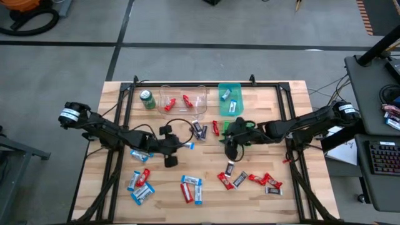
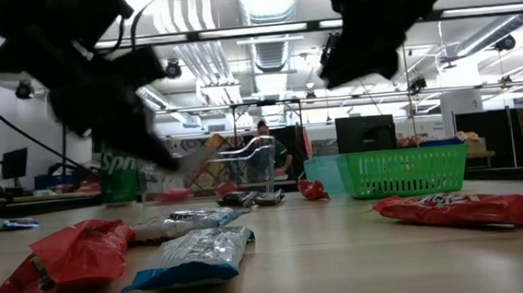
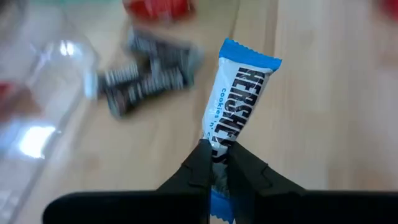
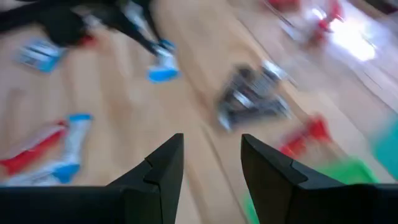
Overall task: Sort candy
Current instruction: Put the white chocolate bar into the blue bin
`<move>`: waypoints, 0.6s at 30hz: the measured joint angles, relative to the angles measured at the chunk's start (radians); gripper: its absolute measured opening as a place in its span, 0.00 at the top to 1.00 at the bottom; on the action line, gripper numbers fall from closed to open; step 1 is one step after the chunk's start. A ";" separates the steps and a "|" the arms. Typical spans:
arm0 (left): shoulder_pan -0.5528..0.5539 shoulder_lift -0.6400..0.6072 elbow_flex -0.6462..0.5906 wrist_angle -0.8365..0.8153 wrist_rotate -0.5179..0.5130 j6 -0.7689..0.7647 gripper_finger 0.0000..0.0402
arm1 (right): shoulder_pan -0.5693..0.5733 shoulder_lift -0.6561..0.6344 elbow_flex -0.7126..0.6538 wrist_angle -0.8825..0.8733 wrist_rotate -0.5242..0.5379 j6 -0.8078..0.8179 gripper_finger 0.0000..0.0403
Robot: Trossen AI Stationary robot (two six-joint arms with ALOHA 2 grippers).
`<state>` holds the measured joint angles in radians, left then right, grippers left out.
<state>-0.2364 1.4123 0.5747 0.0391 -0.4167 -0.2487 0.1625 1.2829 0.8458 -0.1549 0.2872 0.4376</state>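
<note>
We see a wooden worktop [image 1: 294,106] strewn with candy [image 1: 190,189] toward its near edge; a green can [image 1: 147,99], clear tray [image 1: 164,95] and green basket [image 1: 221,89] line the far edge.

You have a light blue-and-white wrapped bar [image 3: 238,102] with dark lettering in the black left pincer [image 3: 216,163]. Near the green basket [image 1: 229,99] lie dark brown-and-silver bars [image 1: 199,129] and a shiny red bar [image 1: 215,128]. The table [image 1: 275,112] is pale wood. The can [image 1: 147,99] beside the clear tub [image 1: 182,99] is green.
</note>
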 joint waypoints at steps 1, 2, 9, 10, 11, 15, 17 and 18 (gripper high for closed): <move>0.000 0.002 0.020 0.019 -0.016 0.000 0.98 | 0.010 0.013 0.000 0.047 -0.004 -0.041 0.63; 0.000 0.004 0.042 0.050 -0.027 0.003 0.98 | 0.021 0.028 0.000 0.099 -0.006 -0.099 0.63; -0.001 0.004 0.159 0.137 0.002 0.009 0.98 | 0.084 0.158 -0.001 0.377 0.040 -0.486 0.63; -0.001 0.004 0.167 0.137 0.025 0.008 0.98 | 0.090 0.173 -0.001 0.402 0.086 -0.510 0.63; -0.001 0.003 0.172 0.137 0.044 0.006 0.98 | 0.095 0.186 -0.001 0.429 0.134 -0.529 0.63; -0.007 0.004 0.177 0.137 0.070 -0.029 0.98 | 0.110 0.212 -0.001 0.476 0.263 -0.585 0.63; -0.008 0.004 0.175 0.137 0.087 -0.045 0.98 | 0.111 0.213 -0.001 0.480 0.256 -0.597 0.63; -0.009 0.004 0.174 0.138 0.097 -0.049 0.98 | 0.110 0.213 -0.001 0.486 0.246 -0.607 0.63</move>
<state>-0.2455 1.4162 0.7484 0.1770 -0.3200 -0.2974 0.2730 1.4960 0.8444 0.3313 0.5334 -0.1690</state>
